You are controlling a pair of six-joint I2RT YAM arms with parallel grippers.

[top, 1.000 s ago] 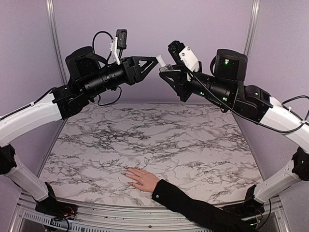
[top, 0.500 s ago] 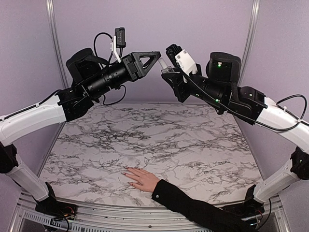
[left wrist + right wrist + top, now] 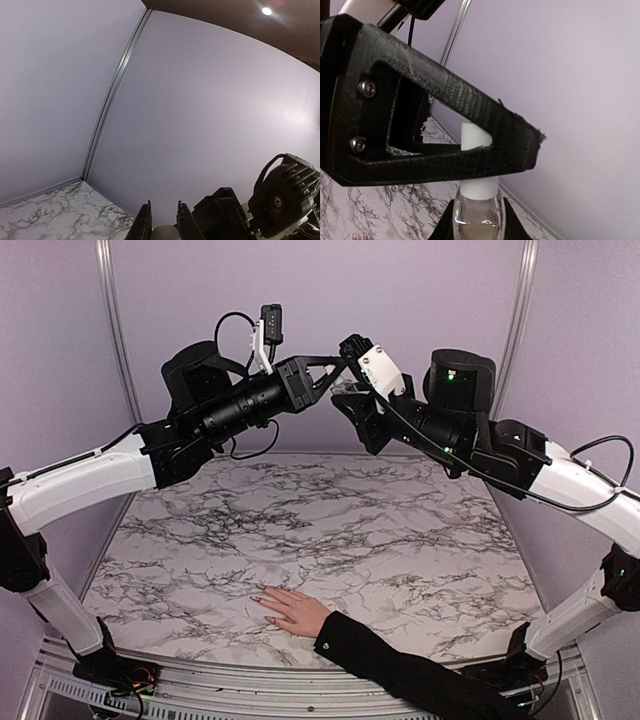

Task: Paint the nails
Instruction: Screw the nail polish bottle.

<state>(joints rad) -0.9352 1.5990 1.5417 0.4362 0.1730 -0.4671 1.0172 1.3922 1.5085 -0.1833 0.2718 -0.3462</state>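
Left jaws shifted onto bottle [image 3: 477,216] cap [image 3: 479,189] (above table [image 3: 350,530]); hand [image 3: 293,611] at near edge.

The table [image 3: 350,520] has a white marble top, veined in black, and runs back to a lilac wall. Only one thing lies on it — a pale hand [image 3: 292,610], palm down at the near edge, fingers pointing left, its black sleeve [image 3: 400,672] trailing off the front right.

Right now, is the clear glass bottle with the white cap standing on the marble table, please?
No, the jaws of the right gripper hold the clear glass bottle high above the marble table.
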